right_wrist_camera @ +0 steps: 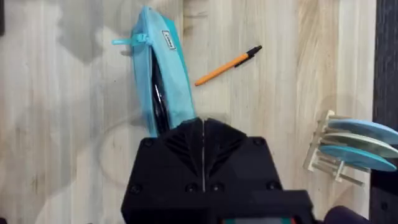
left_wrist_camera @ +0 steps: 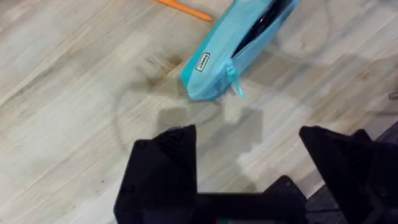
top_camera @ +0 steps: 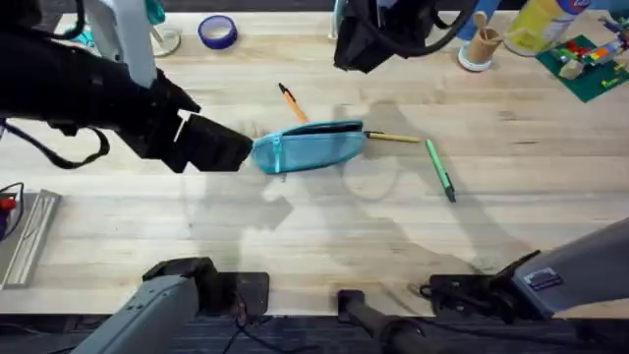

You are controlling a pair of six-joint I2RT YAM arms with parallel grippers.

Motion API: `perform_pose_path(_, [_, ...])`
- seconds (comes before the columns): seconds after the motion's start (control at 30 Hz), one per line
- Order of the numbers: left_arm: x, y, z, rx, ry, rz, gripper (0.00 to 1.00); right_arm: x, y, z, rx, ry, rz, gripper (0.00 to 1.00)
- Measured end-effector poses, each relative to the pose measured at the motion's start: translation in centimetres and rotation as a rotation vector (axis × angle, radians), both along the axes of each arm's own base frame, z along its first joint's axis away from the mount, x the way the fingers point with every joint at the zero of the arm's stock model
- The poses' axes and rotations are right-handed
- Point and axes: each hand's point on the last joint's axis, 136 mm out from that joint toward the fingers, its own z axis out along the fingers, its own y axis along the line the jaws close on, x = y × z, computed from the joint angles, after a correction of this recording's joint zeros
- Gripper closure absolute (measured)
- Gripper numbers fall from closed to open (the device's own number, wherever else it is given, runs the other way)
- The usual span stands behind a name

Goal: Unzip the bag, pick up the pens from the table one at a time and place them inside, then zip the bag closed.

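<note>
the bag (top_camera: 313, 146) lies unzipped on the table (top_camera: 295, 246). the left gripper (left_wrist_camera: 249, 146) hovers spread wide just beside its zipper-pull end. the right gripper (right_wrist_camera: 203, 127) hovers closed behind the bag, well above the table.

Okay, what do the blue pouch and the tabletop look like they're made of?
The bag looks like soft woven fabric, matte, sagging along its open zipper, with a small sewn label. The table looks like pale wood planks, grain and seams showing, with a smooth low sheen; whether it's solid wood or laminate can't be told.
</note>
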Motion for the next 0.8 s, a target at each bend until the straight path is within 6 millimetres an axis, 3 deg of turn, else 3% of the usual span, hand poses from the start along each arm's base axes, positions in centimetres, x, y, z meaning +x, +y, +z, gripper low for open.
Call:
perform_pose_path(0.1, [0.0,0.0,0.0,0.0,0.0,0.0,0.006,-1.1,-0.6,-0.6,-0.037,0.022,0.049,0.971])
perform_pose_path(0.3, [0.0,0.0,0.0,0.0,0.0,0.0,0.006,-1.1,-0.3,-1.0,-0.048,0.01,0.09,0.971])
perform_pose_path(0.6, [0.0,0.0,0.0,0.0,0.0,0.0,0.006,-1.3,1.9,-5.5,-0.103,0.108,0.148,0.971])
perform_pose_path(0.8, [0.0,0.0,0.0,0.0,0.0,0.0,0.006,-1.8,2.5,-6.0,-0.111,0.132,0.151,0.971])
